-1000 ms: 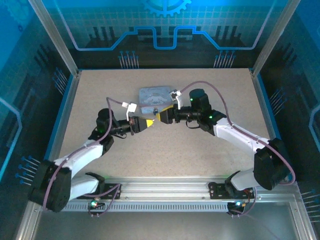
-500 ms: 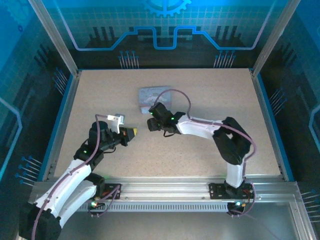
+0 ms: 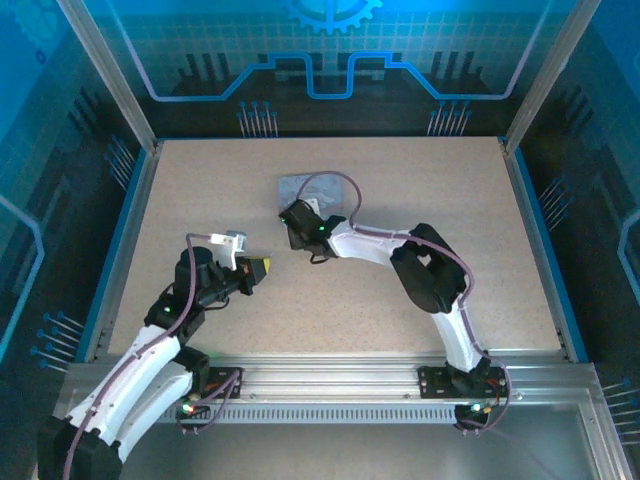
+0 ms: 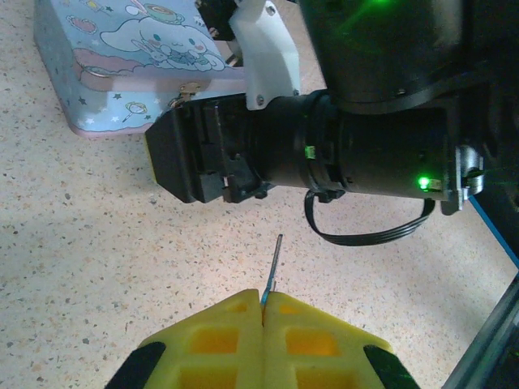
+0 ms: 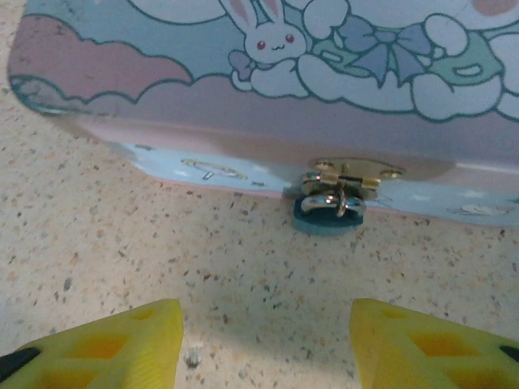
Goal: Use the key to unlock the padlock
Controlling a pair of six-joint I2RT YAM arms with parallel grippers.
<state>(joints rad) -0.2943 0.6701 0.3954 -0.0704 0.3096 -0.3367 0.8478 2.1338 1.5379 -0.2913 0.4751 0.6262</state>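
The padlock (image 5: 328, 212) hung from the hasp (image 5: 349, 173) on the tin's (image 5: 243, 97) near wall, toward the worktop's (image 3: 200, 200) far edge; it lay straight ahead of the right gripper (image 5: 268, 332), the nearer one, jaws apart and empty. The left gripper (image 4: 263, 312) pinched the key (image 4: 273, 263); its long axis pointed forward toward the tin, the right arm (image 4: 365, 138) between.

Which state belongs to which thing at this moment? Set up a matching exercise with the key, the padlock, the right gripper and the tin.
Things:
1. key
2. padlock
3. right gripper
4. tin

States:
A. hooked through the gold clasp
B. open, low over the table
C. pinched in the shut left gripper
D. lying flat, cartoon print

Pairs: 1-C, 2-A, 3-B, 4-D
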